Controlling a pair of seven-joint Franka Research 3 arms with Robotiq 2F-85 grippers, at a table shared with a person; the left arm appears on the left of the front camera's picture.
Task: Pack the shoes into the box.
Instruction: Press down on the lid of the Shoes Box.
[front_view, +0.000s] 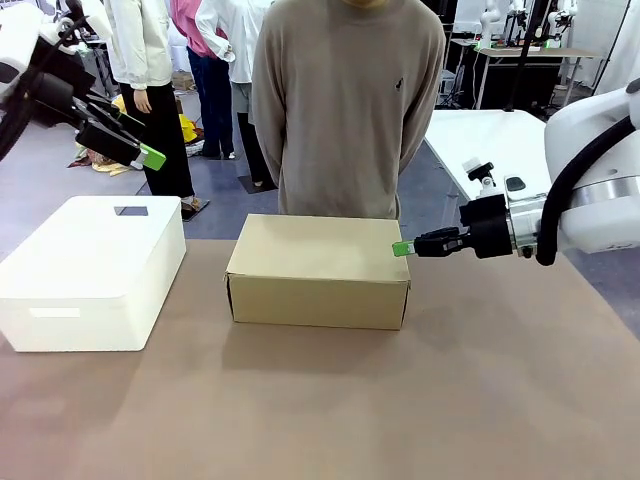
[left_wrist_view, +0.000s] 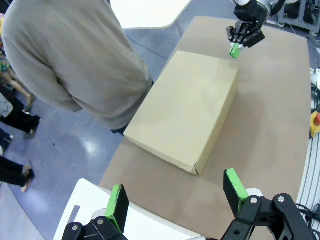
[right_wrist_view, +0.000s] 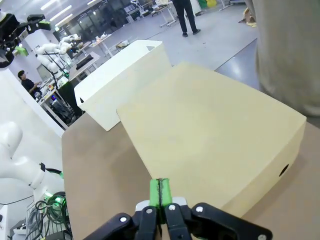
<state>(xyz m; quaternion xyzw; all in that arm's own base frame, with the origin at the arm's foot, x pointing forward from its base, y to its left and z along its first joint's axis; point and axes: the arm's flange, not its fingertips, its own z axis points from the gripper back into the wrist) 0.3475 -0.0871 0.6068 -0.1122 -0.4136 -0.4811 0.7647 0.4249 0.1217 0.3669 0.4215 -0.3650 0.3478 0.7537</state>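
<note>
1. While the box (front_view: 318, 272) sits closed near the middle of the brown table (front_view: 400, 410), a person in a beige sweater (front_view: 345, 100) stands just behind it.
2. To its left, apart from it, rests a white lidded bin (front_view: 90, 270).
3. Right gripper (front_view: 403, 248): green pads pressed together, gripping nothing, tips at the lid's right edge.
4. Left gripper (front_view: 150, 157): raised above the bin, jaws spread wide and empty.
</note>
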